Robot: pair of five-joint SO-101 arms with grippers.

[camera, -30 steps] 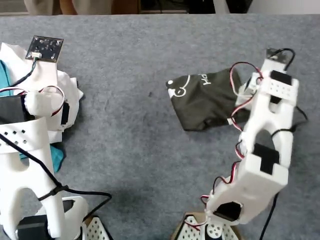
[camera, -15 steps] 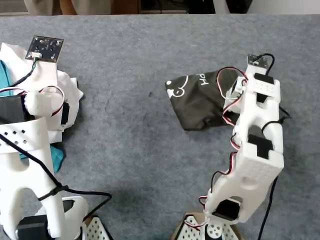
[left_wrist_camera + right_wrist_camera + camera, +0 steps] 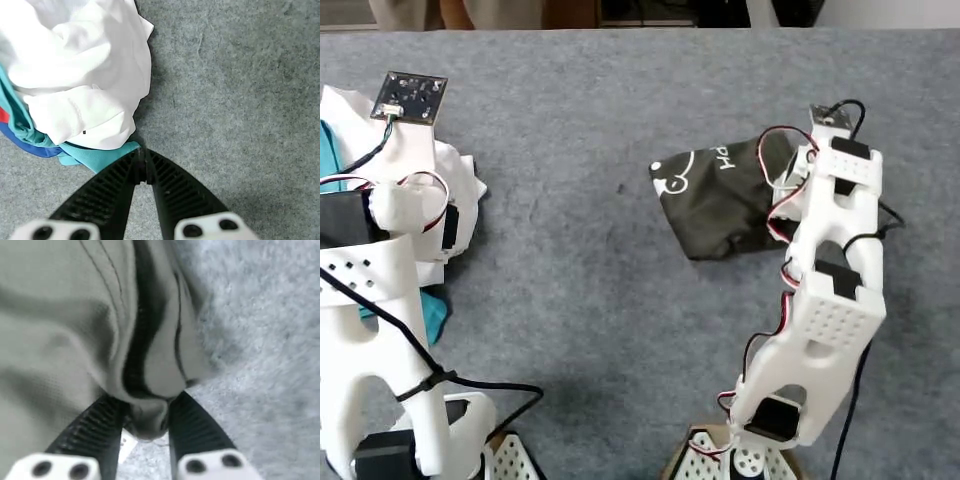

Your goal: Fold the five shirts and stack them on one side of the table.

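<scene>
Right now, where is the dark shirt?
In the high view the dark shirt lies right of centre, its edge pinched in the right end effector, apart from the shirt pile at left.

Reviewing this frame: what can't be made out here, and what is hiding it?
1. High view: the right arm covers the dark shirt along its right edge, so the grasp point is hidden from above.
2. High view: the shirt pile is cut off by the left edge and covered by the left arm, so its shirt count is unclear.
3. Left wrist view: the white shirt buries most of the teal fabric and blue fabric.
</scene>
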